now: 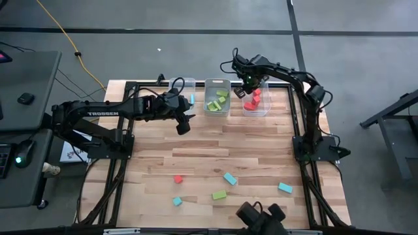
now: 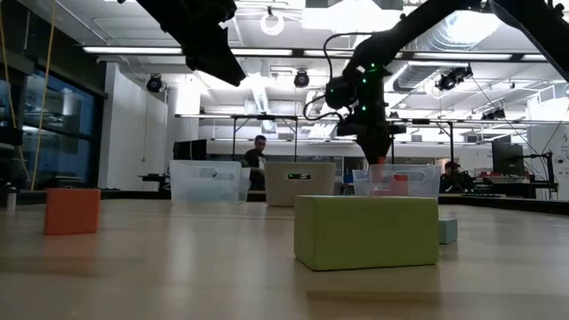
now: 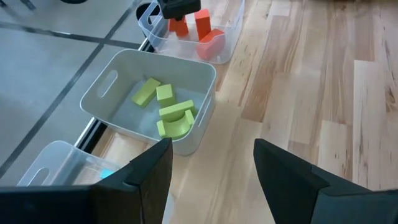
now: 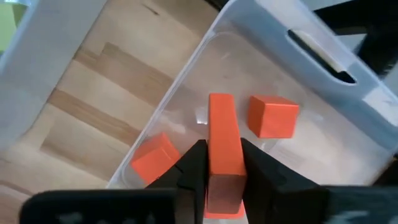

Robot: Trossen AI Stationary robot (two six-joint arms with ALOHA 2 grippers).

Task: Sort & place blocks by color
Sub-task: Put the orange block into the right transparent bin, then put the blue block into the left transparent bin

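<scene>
Left gripper fingers apart over bare wood, green blocks in bin ahead, red-orange blocks in farther bin

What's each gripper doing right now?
Left gripper: open, empty, near the green bin.
Right gripper: shut on red bar above the red bin.

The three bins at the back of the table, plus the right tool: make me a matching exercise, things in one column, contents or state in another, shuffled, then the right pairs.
Things:
1. left bin
2. middle bin
3. right bin
4. right tool

Contents or state:
A. lime green blocks
B. gripping a red-orange bar over a bin
C. a light blue block
D. loose red-orange blocks

Pairs: 1-C, 2-A, 3-D, 4-B
</scene>
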